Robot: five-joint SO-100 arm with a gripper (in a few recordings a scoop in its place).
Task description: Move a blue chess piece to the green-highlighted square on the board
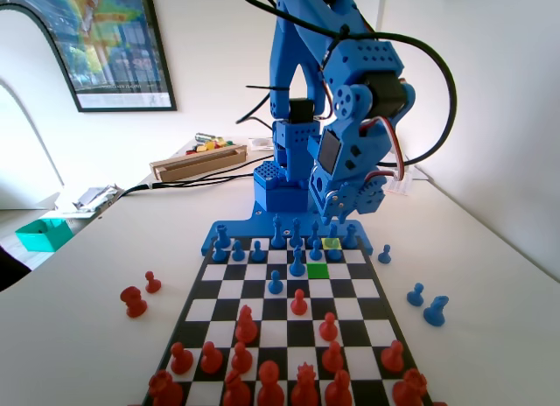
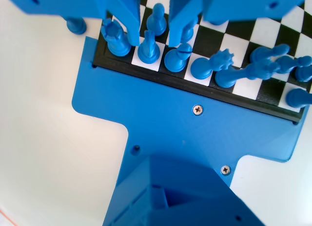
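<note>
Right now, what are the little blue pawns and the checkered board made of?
The blue pawn between the gripper jaws looks like smooth moulded plastic, with a soft shine. The board seems a flat, glossy printed sheet; whether card or plastic is unclear.

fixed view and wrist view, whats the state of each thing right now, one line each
gripper: open, low over the board's blue back rows, jaws either side of a blue pawn
blue pawn: upright between the jaws, not gripped
green-highlighted square: empty
yellow-green square: a blue piece stands at it
board: flat, set with upright red and blue pieces
</note>
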